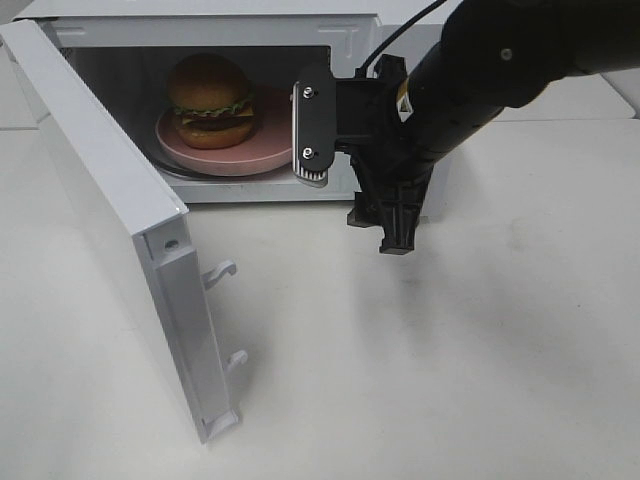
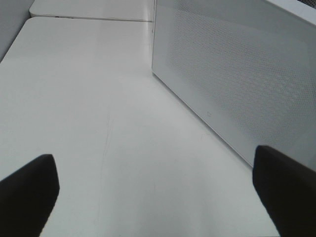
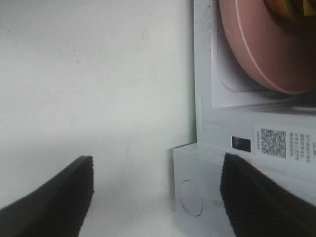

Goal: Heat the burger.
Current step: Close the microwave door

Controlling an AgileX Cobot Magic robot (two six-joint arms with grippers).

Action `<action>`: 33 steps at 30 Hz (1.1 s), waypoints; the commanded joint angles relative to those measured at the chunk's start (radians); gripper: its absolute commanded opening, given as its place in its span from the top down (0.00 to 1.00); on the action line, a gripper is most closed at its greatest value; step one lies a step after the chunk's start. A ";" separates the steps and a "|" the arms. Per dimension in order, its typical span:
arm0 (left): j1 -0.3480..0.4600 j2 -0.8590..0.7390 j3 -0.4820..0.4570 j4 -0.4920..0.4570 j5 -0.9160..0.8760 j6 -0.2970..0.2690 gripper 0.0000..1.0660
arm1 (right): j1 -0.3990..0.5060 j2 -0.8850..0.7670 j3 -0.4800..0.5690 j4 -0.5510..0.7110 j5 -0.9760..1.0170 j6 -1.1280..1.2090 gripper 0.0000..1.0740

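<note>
Jaws spread and empty on both arms: right jaws just before the open front of the microwave, left jaws near its perforated outer wall. The burger sits on a pink plate inside the microwave.

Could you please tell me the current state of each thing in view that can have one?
microwave door: wide open.
burger: on the pink plate, inside the microwave.
pink plate: inside the microwave, carrying the burger.
left gripper: open, empty.
right gripper: open, empty, outside the microwave.
</note>
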 commanded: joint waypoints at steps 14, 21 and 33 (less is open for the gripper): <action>-0.004 -0.019 0.000 -0.001 0.000 -0.001 0.06 | -0.002 -0.299 0.176 0.010 0.181 0.591 0.34; -0.004 -0.019 0.000 -0.001 0.000 -0.001 0.06 | -0.002 -0.378 0.179 0.008 0.407 0.706 0.34; -0.004 -0.019 0.000 -0.001 0.000 -0.001 0.06 | -0.002 -0.528 0.214 0.095 0.767 0.724 0.34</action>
